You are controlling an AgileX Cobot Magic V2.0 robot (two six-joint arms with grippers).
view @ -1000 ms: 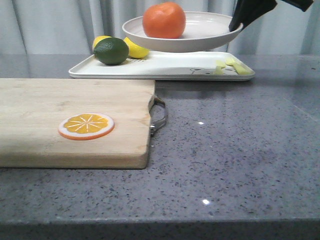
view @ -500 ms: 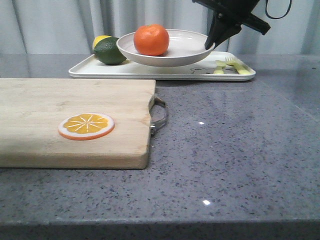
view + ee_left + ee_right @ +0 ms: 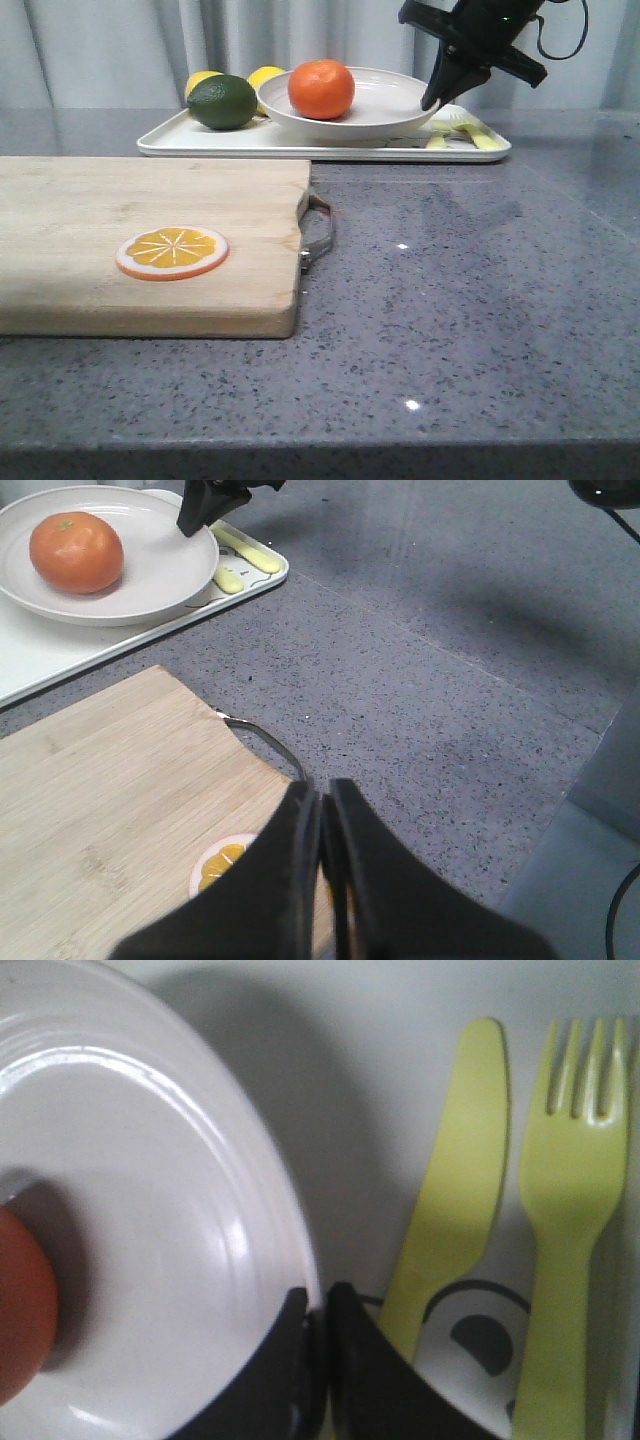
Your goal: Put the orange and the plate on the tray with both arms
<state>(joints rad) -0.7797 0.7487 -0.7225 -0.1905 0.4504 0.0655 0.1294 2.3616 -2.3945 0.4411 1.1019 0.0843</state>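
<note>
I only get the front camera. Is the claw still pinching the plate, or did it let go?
Observer: The right wrist camera shows the right gripper closed on the rim of the plate.
Child: What are those yellow bits next to the plate?
Observer: A yellow-green knife and fork, lying side by side on the tray.
Child: Where's the other arm? I can't see it!
Observer: The left gripper is shut and empty, above the corner of the cutting board near the orange slice.
Child: Is the orange okay?
Observer: Yes, the orange sits inside the plate, on the side away from the pinched rim.
</note>
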